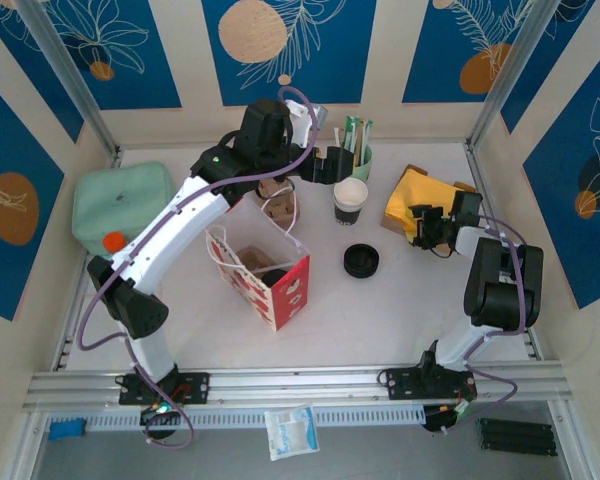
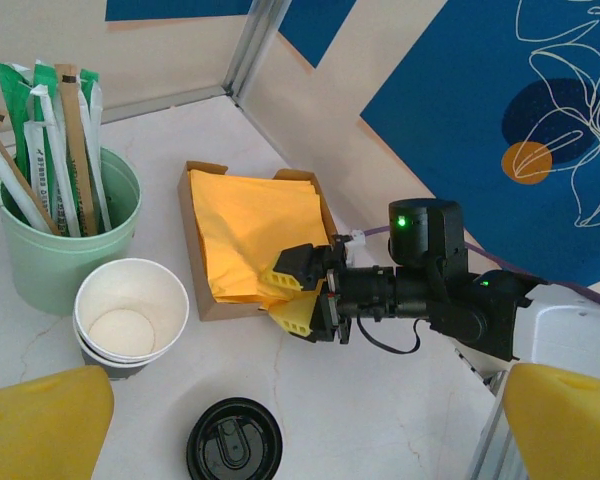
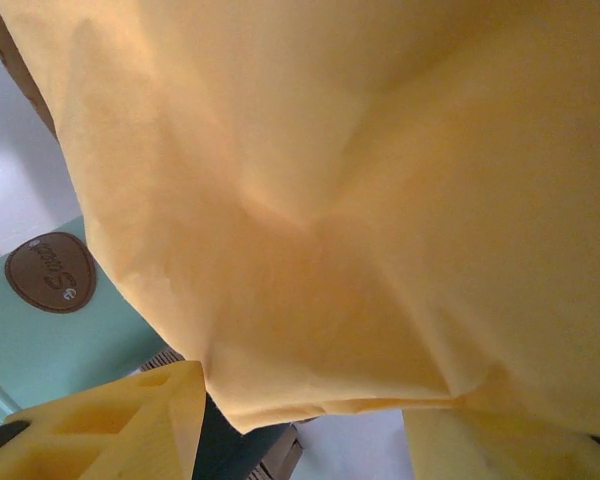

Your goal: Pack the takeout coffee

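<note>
The takeout coffee (image 1: 350, 198), a white paper cup with a dark band round its base, stands open-topped at the back middle of the table; from above in the left wrist view the takeout coffee (image 2: 130, 315) holds nothing. My left gripper (image 1: 325, 165) hovers just behind and left of it, and the left gripper (image 2: 308, 400) has its yellow fingers (image 2: 40, 425) spread wide with nothing between them. My right gripper (image 1: 420, 225) is at the near corner of the yellow napkins (image 1: 418, 195). In the right wrist view a napkin edge (image 3: 320, 400) hangs between the parted jaws of the right gripper (image 3: 305, 425).
A flat black lid (image 1: 361, 260) lies in front of the cup. A pale green cup of sticks (image 1: 358, 150) stands behind it. A red-and-white paper bag (image 1: 265, 270) stands open at the middle. The napkins sit in a cardboard tray (image 2: 195, 250). A mint pouch (image 1: 120, 205) lies far left.
</note>
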`<state>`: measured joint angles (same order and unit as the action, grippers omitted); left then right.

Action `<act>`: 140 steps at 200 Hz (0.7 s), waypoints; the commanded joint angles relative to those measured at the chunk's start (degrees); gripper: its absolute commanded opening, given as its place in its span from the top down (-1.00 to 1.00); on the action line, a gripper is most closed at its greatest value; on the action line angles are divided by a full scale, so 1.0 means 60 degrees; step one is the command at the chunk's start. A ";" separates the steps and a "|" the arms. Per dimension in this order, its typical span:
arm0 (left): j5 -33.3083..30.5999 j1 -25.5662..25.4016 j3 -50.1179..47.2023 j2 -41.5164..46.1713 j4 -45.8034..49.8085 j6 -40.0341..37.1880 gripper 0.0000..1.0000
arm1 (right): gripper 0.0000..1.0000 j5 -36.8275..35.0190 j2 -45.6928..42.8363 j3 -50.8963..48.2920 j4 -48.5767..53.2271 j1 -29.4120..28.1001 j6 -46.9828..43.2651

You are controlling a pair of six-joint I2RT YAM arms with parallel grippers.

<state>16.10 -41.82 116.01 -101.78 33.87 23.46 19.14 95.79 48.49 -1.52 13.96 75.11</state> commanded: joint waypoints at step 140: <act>0.0086 -0.0074 0.0468 -0.0132 0.0210 -0.0190 -0.99 | 0.74 0.0375 0.0223 0.0517 -0.0275 0.0295 0.0035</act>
<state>16.10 -41.82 116.33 -101.78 34.54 23.44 19.68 97.43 50.39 -2.74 15.05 75.31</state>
